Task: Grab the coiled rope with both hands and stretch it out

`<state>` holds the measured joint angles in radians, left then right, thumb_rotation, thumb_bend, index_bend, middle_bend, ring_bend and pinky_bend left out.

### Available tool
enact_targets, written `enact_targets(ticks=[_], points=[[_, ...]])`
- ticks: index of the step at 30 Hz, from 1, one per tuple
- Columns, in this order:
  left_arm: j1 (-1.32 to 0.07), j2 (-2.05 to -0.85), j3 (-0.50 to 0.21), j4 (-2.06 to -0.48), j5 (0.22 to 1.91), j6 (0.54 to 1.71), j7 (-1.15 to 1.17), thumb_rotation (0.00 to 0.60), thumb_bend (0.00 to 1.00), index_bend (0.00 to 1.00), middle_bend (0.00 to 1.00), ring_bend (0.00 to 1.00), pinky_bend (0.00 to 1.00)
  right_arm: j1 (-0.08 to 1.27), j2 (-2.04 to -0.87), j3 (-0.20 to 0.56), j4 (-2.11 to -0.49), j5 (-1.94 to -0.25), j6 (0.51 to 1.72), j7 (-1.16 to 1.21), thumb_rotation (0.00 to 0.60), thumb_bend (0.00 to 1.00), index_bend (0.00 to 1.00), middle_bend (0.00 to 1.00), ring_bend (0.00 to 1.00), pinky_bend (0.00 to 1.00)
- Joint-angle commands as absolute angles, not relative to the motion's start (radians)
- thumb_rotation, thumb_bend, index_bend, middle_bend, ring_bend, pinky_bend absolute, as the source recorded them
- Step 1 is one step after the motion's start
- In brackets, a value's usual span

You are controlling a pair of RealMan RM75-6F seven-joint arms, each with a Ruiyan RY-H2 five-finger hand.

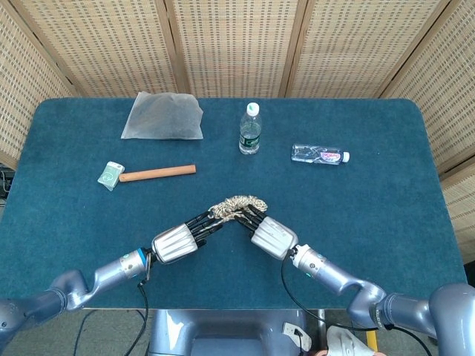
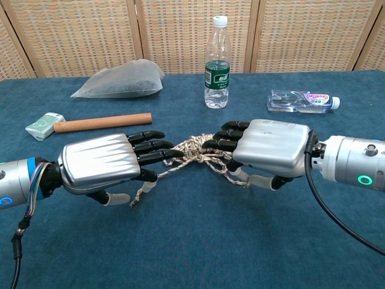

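The coiled beige rope (image 1: 239, 204) (image 2: 194, 147) lies on the blue table (image 1: 371, 215) near the front middle. My left hand (image 1: 177, 242) (image 2: 103, 161) reaches in from the left, fingers stretched out, their tips touching the coil's left side. The rope's loose tail (image 2: 142, 191) runs down under this hand's thumb. My right hand (image 1: 272, 236) (image 2: 271, 147) comes from the right, its fingers (image 2: 225, 135) lying on the coil's right side and its thumb low beside the strands. Neither hand visibly grips the rope.
An upright water bottle (image 1: 251, 130) (image 2: 217, 63) stands behind the rope, and a bottle lying flat (image 1: 319, 154) (image 2: 302, 100) is to the right. A wooden stick (image 1: 157, 173) (image 2: 102, 123), a small green packet (image 1: 110, 175) and a plastic bag (image 1: 163, 116) lie at the back left.
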<state>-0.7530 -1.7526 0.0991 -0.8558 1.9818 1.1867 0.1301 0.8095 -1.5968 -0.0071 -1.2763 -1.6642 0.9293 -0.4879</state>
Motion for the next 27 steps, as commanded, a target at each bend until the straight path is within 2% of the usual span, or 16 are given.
enact_targets(ticks=[1, 10, 27], points=[[-0.758, -1.759, 0.105, -0.85, 1.977, 1.184, 0.138, 0.6, 0.31, 0.48, 0.0, 0.0, 0.0, 0.809, -1.597, -0.008, -1.275, -1.666, 0.932, -0.485, 0.6, 0.57, 0.6, 0.0, 0.0, 0.0], [-0.763, -1.78, 0.126, -0.834, 1.958, 1.18, 0.15, 0.6, 0.32, 0.51, 0.0, 0.0, 0.0, 0.807, -1.596, -0.01, -1.267, -1.666, 0.938, -0.476, 0.6, 0.57, 0.6, 0.0, 0.0, 0.0], [-0.774, -1.797, 0.144, -0.824, 1.929, 1.173, 0.166, 0.6, 0.4, 0.59, 0.0, 0.0, 0.0, 0.8, -1.601, -0.023, -1.24, -1.673, 0.948, -0.448, 0.6, 0.57, 0.6, 0.0, 0.0, 0.0]])
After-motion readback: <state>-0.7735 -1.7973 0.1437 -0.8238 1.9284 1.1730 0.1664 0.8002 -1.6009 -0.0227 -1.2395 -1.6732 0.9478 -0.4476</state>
